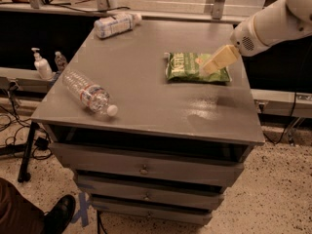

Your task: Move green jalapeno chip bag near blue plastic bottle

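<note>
The green jalapeno chip bag [192, 67] lies flat on the right half of the grey cabinet top [146, 96]. The blue plastic bottle [114, 24], wrapped in a pale label, lies on its side at the far left corner. My gripper [214, 63] reaches in from the right on a white arm [270, 26] and hovers over the right part of the bag.
A clear ribbed bottle [89, 93] with a red-and-blue label lies near the front left edge. A sanitizer pump bottle [41, 66] stands on a lower ledge to the left. A person's shoe [58, 213] is on the floor at lower left. Drawers [144, 169] face the front.
</note>
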`<state>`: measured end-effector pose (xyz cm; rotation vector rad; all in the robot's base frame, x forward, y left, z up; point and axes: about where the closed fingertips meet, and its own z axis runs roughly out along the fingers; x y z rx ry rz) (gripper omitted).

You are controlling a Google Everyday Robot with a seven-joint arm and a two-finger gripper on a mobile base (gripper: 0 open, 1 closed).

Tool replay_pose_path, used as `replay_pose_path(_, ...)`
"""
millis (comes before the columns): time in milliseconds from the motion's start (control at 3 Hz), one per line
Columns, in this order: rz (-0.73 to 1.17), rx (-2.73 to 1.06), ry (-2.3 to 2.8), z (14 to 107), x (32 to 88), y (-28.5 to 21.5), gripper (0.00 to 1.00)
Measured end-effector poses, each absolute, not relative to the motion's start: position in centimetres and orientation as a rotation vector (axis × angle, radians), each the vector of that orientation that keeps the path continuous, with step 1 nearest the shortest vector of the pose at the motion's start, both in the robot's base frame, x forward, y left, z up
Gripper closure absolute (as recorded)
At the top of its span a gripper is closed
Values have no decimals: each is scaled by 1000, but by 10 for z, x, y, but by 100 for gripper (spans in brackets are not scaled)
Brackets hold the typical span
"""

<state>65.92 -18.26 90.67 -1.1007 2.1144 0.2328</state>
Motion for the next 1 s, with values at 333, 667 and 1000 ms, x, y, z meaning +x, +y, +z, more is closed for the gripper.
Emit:
replay_pose_path(333,272,-1056,2128,886,674,-181,0)
replay_pose_path(667,293,-1031,2138,872,680,-182,0)
replay_pose_path(1000,320,-1009,2148,860,686,-176,18)
